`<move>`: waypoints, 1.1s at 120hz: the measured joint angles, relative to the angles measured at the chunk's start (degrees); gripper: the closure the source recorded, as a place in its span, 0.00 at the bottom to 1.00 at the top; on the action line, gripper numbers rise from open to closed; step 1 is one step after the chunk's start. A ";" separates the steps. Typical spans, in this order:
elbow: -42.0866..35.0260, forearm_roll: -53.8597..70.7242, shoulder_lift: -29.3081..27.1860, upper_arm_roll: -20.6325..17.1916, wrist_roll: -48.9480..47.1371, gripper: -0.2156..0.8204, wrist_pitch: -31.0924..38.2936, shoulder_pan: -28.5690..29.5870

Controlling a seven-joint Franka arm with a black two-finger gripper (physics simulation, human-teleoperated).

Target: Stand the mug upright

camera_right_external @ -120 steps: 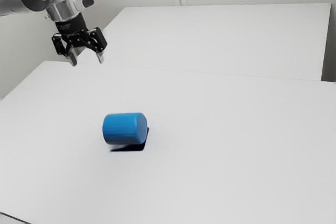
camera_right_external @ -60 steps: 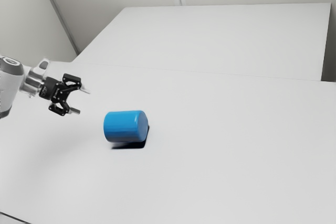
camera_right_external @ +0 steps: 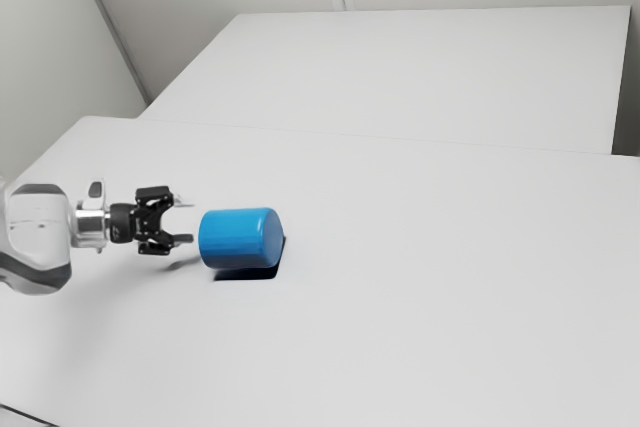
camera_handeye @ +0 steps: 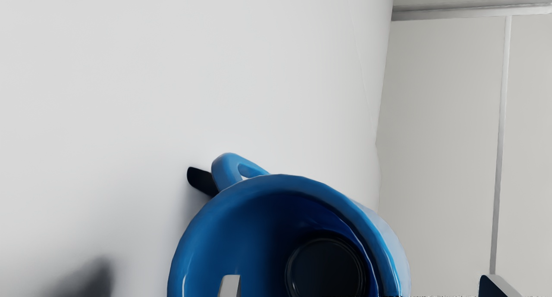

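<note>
End effector by mouth of horizontal mug

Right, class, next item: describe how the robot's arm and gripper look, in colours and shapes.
The arm is white and rounded, with dark grey bands and a silvery wrist collar. The gripper is black and angular, with two fingers ending in slim grey tips.

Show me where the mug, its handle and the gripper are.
Mug (camera_right_external: pixel 238 238): exterior view, on the side of its body.
Handle (camera_handeye: pixel 223 170): wrist view, on its outer curve.
Gripper (camera_right_external: pixel 186 221): exterior view, midway between its fingertips.
</note>
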 joint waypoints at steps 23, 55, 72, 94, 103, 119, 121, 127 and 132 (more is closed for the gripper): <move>-1.09 -5.57 1.30 -1.89 7.75 0.21 -1.07 -0.06; -1.12 -11.73 2.87 -5.42 15.13 0.21 -1.52 -0.13; -1.17 -13.49 3.13 -5.92 17.78 0.46 -1.66 -0.13; -1.21 -14.16 3.01 -5.96 19.86 0.80 -3.06 0.05; -1.11 -14.35 2.77 -5.93 20.53 0.86 -3.81 0.04; 5.20 -12.20 0.68 -6.23 21.54 0.92 -4.01 0.05; 6.80 -11.43 0.44 -6.51 21.60 0.93 -3.85 0.05; 10.89 -8.36 -0.98 -7.46 21.63 0.94 -2.97 0.08; 15.06 -3.65 -2.05 -8.69 21.26 0.94 -1.66 0.06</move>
